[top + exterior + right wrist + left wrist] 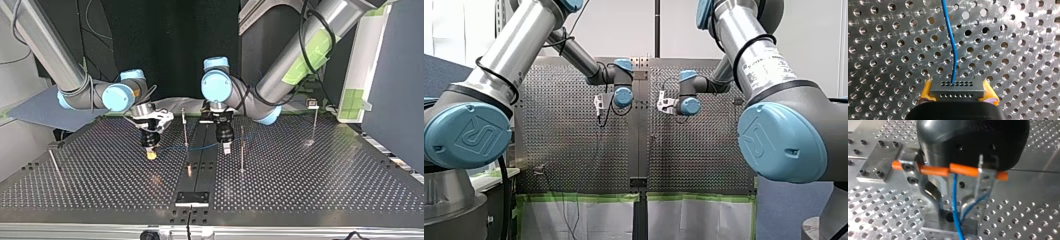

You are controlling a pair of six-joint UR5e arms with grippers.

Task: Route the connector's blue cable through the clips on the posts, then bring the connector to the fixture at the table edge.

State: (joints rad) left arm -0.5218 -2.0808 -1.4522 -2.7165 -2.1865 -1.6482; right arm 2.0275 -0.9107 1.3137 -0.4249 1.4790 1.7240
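While clamping the connector (957, 86) in the right tool (958, 92), sends blue cable (954, 50) straight ahead, between the left tool's (955, 203) closed fingers (932, 190), amid 2 posts (242, 150).

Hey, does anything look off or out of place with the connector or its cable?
Nothing stands out. The connector sits square between my right gripper's yellow pads, and the blue cable leaves it with only a gentle bend and no kink, then runs across to my left gripper.

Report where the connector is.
The connector is clamped between my right gripper's yellow pads, over the perforated table at the top view's left.
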